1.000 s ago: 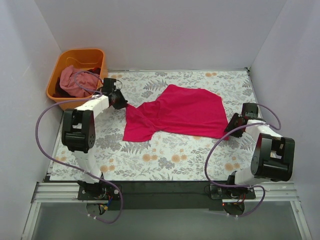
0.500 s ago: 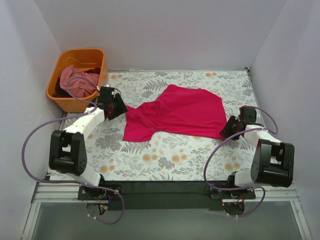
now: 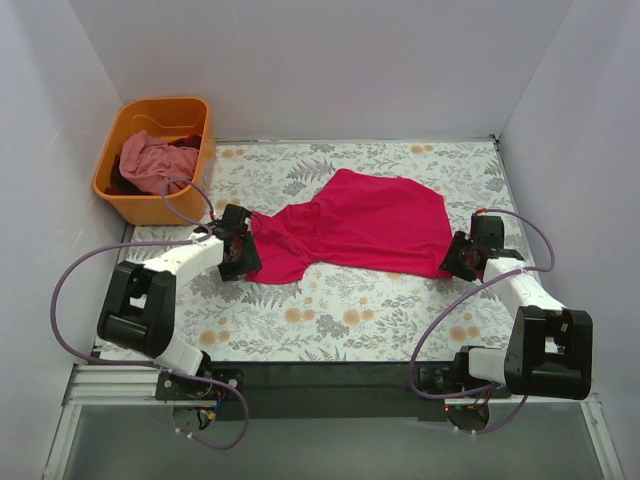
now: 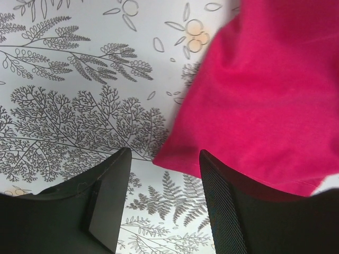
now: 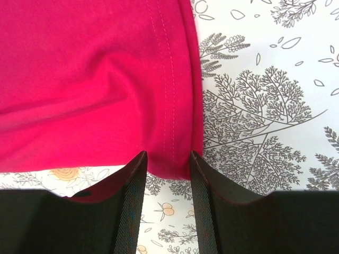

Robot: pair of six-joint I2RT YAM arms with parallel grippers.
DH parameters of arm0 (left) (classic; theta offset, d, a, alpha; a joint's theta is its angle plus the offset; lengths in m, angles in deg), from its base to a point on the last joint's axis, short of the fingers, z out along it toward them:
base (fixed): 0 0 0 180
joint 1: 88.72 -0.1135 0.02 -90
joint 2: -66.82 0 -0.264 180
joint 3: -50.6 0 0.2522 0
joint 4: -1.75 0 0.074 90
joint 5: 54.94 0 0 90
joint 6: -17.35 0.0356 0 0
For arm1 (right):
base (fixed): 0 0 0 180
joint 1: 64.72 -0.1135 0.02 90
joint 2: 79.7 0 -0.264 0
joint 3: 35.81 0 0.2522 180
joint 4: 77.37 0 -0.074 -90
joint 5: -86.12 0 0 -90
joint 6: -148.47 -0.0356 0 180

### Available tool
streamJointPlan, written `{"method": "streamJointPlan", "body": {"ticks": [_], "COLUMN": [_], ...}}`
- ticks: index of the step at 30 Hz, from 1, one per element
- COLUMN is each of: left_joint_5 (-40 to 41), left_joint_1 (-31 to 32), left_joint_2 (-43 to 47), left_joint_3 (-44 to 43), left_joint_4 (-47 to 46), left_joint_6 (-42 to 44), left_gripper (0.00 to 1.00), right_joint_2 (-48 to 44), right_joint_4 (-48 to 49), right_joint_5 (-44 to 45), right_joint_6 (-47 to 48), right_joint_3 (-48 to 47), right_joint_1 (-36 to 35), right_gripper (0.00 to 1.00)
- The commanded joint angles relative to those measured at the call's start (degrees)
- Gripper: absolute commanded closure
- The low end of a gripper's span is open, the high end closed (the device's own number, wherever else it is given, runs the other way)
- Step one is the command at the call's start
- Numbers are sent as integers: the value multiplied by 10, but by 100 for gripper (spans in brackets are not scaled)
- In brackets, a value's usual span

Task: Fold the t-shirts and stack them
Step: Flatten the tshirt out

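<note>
Because the crimson t-shirt [image 3: 360,225] is thin, soft cotton, it should handle as a light, limp thing with no stiffness of its own; it will sag and drag from wherever it is pinched, and a loose pinch may slip off the single layer. It lies near the middle of the table [image 3: 330,320], mostly spread towards its right side but gathered into folds and narrowed at its left end, so it is not yet flat enough to fold. The best places to take hold look to be the two near corners, where the stitched hem [image 5: 169,79] gives a doubled, firmer edge; a pull outward from both should smooth the cloth.

At the near-right corner the right gripper [image 3: 458,260] sits low with its jaws apart, one on either side of the hem corner, which lies flat between them and is not pinched. At the bunched left end the left gripper [image 3: 245,255] also stands released; the shirt's corner tip reaches just into the gap between its jaws, and nothing is grasped.

Well apart, at the far-left corner, the paler pink shirt [image 3: 148,165] lies crumpled in the orange basket [image 3: 130,208], awaiting its turn.
</note>
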Motion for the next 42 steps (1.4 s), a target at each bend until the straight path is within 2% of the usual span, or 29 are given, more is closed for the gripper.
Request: {"method": "streamJointPlan", "body": {"ticks": [1,9,12,13,16,17,18,21,24,29,35,42], "left_joint_5": [25,41,37,37,32,32,31,37,47,56,56,70], "left_joint_1": [7,23,27,28,32,32,32,32,31,31,31,31], "left_joint_2": [-25,-61,-65,-65,-62,-60,-56,-37,-5,39,44,56], "left_joint_3": [-6,-11,-9,-5,6,8,9,12,16,29,53,54], "left_joint_4": [12,9,11,12,12,12,14,24,28,18,-6,-10], "left_joint_6": [0,-3,-4,-5,-11,-11,-14,-16,-18,-23,-24,-21], "left_gripper": [48,53,62,72,85,95,100,100,100,100,100,100], "right_joint_2": [-7,-6,-5,-5,1,1,7,16,20,37,54,55], "right_joint_4": [-7,-8,-10,-10,-10,-11,-10,-11,-13,-19,-56,-61], "right_joint_5": [35,58,67,69,76,78,78,76,79,85,115,79], "right_joint_6": [11,20,20,20,22,21,22,20,19,16,4,-14], "right_joint_3": [2,-3,-5,-7,-12,-13,-13,-15,-18,-19,-19,-8], "right_joint_1": [-7,-14,-15,-16,-17,-17,-18,-19,-22,-24,-24,-24], "right_gripper": [55,53,53,53,53,52,53,47,45,45,45,47]}}
